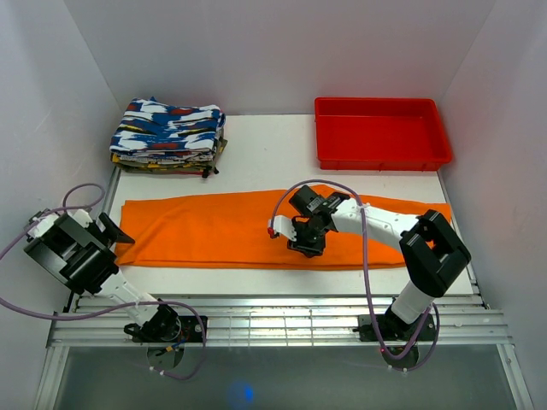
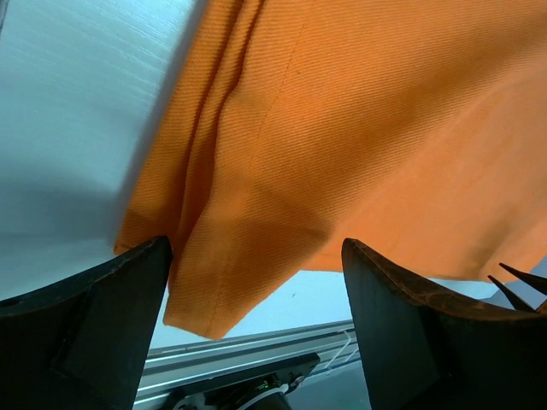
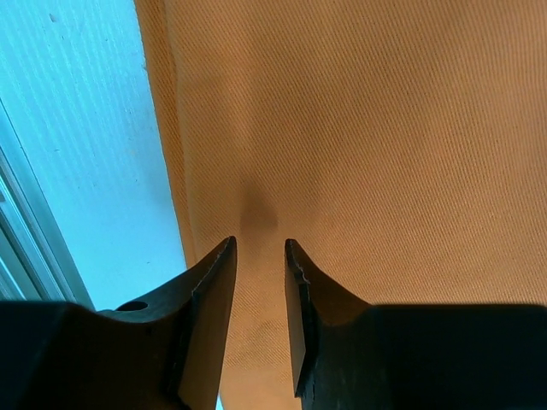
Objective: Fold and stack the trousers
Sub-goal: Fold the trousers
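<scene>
- While both arms are reaching over the tabletop (image 1: 256, 166), the trousers (image 1: 214, 229) are lying flat as one long orange strip; they are running from close to the left edge almost to the right edge, nearer the near edge than the far one.
- Left gripper (image 1: 120, 232) is sitting at the strip's left end, by its near-left corner; in the left wrist view its jaws are standing wide apart, and the corner of the trousers (image 2: 342, 145) is showing in the gap between them (image 2: 256, 248); nothing is being pinched.
- Right gripper (image 1: 306, 248) is pointing down onto the near hem of the strip, about midway along its length.
- In the right wrist view the right gripper (image 3: 259, 243) is showing its jaws drawn narrow, with a slim gap remaining; orange cloth (image 3: 385, 128) is filling the view ahead and a small dark crease is sitting just beyond the tips; whether cloth is being nipped, I cannot tell.
- Stack of folded patterned clothes (image 1: 168, 135) is resting in the far-left corner, apart from the trousers.
- Red tray (image 1: 380, 161) is sitting in the far-right corner, also apart from the strip.
- Metal rail (image 1: 282, 320) is running along the near edge, with both arm bases mounted on it.
</scene>
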You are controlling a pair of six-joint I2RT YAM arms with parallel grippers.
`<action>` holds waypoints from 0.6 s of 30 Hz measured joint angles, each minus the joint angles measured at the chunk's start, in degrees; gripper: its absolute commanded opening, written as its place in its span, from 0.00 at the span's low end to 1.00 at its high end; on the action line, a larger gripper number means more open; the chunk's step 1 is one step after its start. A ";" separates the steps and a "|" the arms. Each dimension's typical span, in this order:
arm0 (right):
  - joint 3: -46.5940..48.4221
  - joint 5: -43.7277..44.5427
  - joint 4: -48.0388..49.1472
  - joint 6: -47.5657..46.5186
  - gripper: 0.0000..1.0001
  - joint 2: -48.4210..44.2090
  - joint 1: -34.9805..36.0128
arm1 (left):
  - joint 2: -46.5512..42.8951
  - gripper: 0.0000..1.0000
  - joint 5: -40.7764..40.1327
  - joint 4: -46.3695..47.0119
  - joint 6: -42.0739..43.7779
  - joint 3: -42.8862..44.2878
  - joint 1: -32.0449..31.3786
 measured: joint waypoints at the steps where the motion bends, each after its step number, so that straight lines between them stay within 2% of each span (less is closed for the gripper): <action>1: 0.00 0.00 0.00 0.09 0.36 0.00 0.15 | 0.28 0.92 0.07 0.46 -0.31 -0.55 0.02; 18: -0.92 -1.01 2.10 2.47 0.30 1.57 2.05 | 1.51 0.92 -0.07 2.86 -5.25 -1.70 0.04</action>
